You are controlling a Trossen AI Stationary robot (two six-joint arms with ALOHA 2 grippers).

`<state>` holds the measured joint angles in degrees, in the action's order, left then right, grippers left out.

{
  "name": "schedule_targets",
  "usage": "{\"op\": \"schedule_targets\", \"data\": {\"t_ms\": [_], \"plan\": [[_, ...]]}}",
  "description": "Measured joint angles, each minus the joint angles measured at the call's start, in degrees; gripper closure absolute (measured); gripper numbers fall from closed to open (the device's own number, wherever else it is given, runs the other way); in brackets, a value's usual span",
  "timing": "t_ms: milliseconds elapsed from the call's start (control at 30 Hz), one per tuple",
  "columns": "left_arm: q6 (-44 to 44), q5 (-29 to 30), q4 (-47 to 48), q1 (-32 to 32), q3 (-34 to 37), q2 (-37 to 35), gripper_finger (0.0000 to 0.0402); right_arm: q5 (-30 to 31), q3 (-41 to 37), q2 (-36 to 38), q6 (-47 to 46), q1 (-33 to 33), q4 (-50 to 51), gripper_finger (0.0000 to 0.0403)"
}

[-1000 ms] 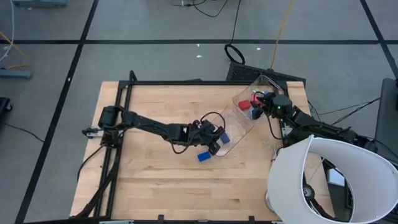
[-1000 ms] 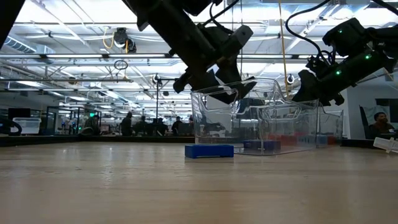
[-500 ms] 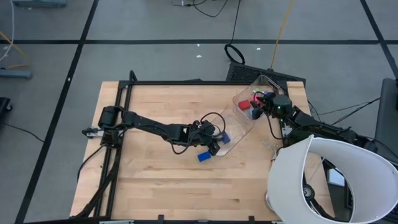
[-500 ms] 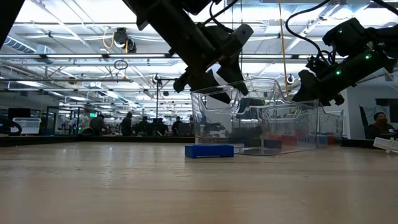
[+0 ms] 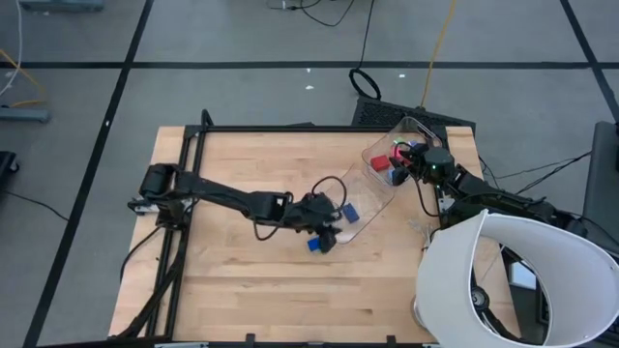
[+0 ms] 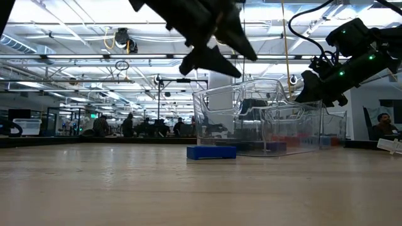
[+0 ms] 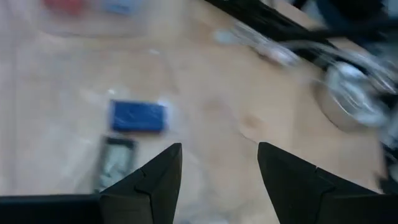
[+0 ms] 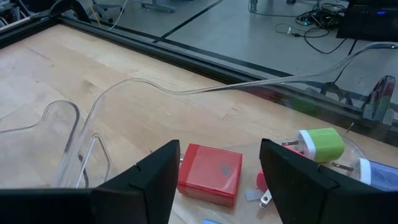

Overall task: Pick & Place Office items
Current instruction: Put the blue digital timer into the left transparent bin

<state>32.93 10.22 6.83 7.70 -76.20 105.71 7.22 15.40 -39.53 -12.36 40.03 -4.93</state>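
**Ana:** Wooden surface [image 5: 242,261], a big workshop hall behind it in the low view. Where do things stand?

**Ben:** One blue block [image 5: 316,244] lies flat on the wood, just outside the clear bin [image 5: 382,198]. The left hand [image 5: 332,230] hangs above it, fingers spread wide and empty; the wrist view shows another blue block, inside the bin [image 7: 138,116], ahead of the fingertips, not between them.

**Ana:** And the right arm?

**Ben:** The right hand [image 5: 414,160] waits over the far end of the bin, fingers parted with nothing between them. Its wrist camera looks down on a red block [image 8: 209,173] and a green piece [image 8: 321,144] already inside.

**Ana:** So the step is picking up the blue one?

**Ben:** I'd judge so. To do it well, centre the fingers over the block first, line them across its narrow sides, then come straight down. It sits low and flat, so the tips should nearly reach the wood before closing. Keep clear of the bin wall nearby; a nudge could shift it.
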Motion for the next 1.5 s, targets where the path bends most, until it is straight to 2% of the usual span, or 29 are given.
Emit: {"op": "schedule_targets", "data": {"t_ms": [100,200,433,700,833,967,1500], "plan": [[-1.8,-3.2,0.4,1.8,0.0,-1.5,0.0188,0.0,0.0,0.0,0.0,0.0,0.1,0.0190],[-3.9,-3.0,0.5,4.2,0.0,-3.2,0.0188,0.0,0.0,0.0,0.0,0.0,0.3,0.0190],[-4.9,5.5,1.2,10.2,0.0,-6.2,0.0188,0.0,0.0,0.0,0.0,0.0,0.5,0.0190],[-3.1,9.5,5.7,15.0,0.0,-4.5,0.0188,0.0,0.0,0.0,0.0,0.0,0.5,0.0190],[0.5,12.3,8.3,15.6,0.0,-3.0,0.0188,0.0,0.0,0.0,0.0,0.0,0.5,0.0190],[3.7,12.4,9.3,15.6,0.0,-1.6,0.0188,0.0,0.0,0.0,-0.3,0.0,0.6,0.0190],[7.9,15.5,10.3,14.9,0.0,6.4,0.0188,-0.1,0.0,0.0,-0.4,0.0,0.6,0.0190]]}}
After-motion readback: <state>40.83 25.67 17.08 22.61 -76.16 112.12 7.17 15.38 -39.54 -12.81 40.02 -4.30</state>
